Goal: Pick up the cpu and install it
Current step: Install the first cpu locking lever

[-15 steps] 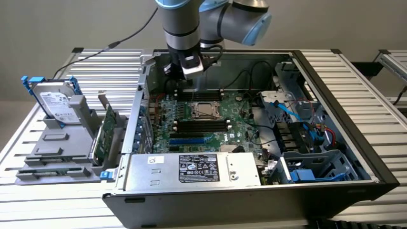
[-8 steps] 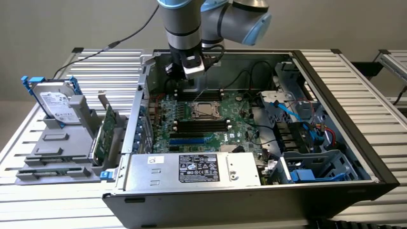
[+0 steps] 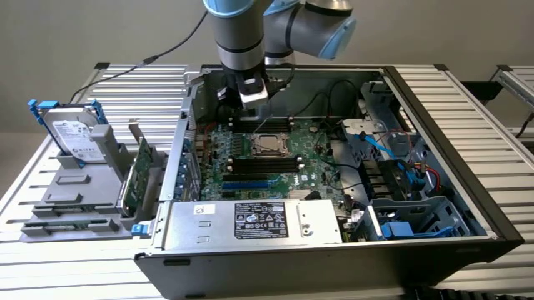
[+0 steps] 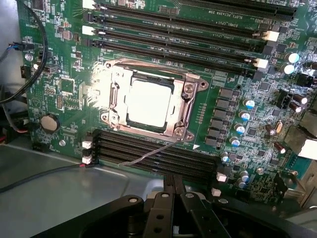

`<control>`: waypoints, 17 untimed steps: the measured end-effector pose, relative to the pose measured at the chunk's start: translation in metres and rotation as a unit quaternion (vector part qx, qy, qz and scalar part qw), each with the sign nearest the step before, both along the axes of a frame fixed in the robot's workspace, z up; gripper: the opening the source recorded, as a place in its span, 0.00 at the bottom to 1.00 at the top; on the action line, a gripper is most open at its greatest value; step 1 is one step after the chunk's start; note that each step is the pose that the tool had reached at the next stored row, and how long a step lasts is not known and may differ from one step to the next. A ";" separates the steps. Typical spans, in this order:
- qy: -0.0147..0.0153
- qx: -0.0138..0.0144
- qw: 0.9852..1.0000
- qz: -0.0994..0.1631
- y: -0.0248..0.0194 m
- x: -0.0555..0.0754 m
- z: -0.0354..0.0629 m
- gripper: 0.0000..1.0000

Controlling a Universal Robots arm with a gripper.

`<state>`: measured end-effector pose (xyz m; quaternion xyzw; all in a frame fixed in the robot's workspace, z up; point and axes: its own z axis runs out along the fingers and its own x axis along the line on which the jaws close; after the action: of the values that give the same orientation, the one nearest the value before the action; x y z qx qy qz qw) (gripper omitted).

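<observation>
Slatted aluminium formed the table (image 3: 467, 112), and on it an open computer case (image 3: 334, 272) lay on its side with its insides facing up. From the top of the exterior view the grey and blue arm (image 3: 242, 31) reached down into the far end of the case. A green motherboard (image 3: 313, 159) covered the floor of the case, with a silver power supply (image 3: 250, 222) bearing a dark label along the near edge. Outside the case, at the exterior view's left, a hard drive (image 3: 71, 134) with a blue bracket stood upright in a grey holder, well apart from the arm.

The tool (image 4: 173, 186) hung above the motherboard, near the far side of the socket (image 4: 190, 91) and clear of it. In the wrist view its two black fingers (image 4: 158, 210) were pressed together with nothing between them. Long black memory slots (image 4: 153, 156) ran on both sides of the socket, and a thin wire lever lay across the bank nearer the tool.

The cpu (image 4: 148, 103) sat flat in the socket, its dull silver top showing through the metal frame, apart from the tool.
</observation>
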<state>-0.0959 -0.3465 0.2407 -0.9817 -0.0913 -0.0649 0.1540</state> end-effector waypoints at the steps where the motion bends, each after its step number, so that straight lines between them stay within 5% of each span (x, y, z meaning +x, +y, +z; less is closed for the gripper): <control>1: 0.000 0.000 1.000 0.000 -0.0005 0.000 -0.0014 0.11; 6: 0.000 -0.004 1.000 -0.001 -0.0011 0.000 -0.0093 0.11; 13: 0.000 -0.014 1.000 -0.002 -0.0035 0.000 -0.0164 0.11; 17: 0.000 -0.017 1.000 -0.004 -0.0066 0.000 -0.0215 0.11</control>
<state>-0.0959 -0.3531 0.2193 -0.9846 -0.0882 -0.0639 0.1370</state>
